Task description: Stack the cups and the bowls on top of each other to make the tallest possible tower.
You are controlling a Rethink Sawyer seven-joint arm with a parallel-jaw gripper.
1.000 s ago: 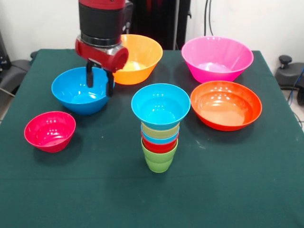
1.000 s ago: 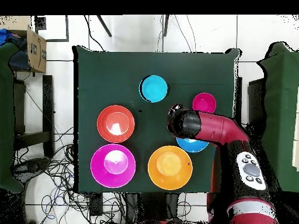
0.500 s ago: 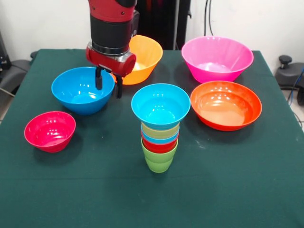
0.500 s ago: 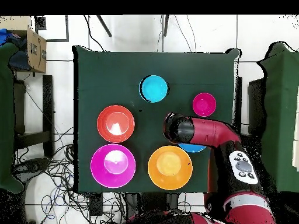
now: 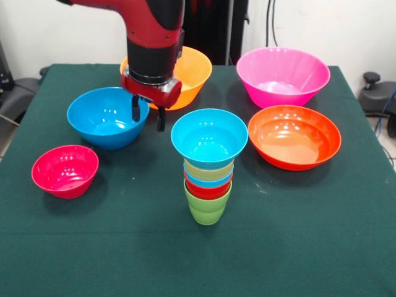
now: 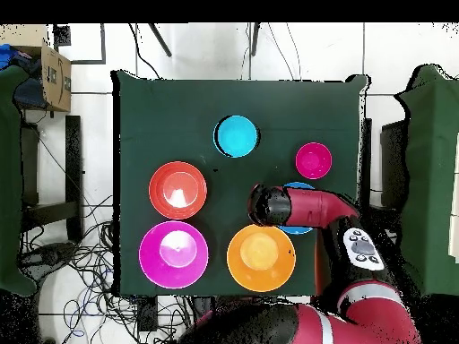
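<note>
The tool (image 5: 148, 114) hangs open and empty, fingers apart, above the table (image 5: 309, 247) just beside the medium blue bowl (image 5: 105, 117). The tower (image 5: 209, 164) stands near the table's centre: lime green cup (image 5: 208, 207) at the base, small light blue bowl (image 5: 209, 136) on top.

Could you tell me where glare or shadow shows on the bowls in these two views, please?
Front view: white glare spots inside the medium blue bowl and small magenta bowl; the tower casts only a soft shadow. Overhead view: a pale highlight at the large pink bowl centre.
</note>
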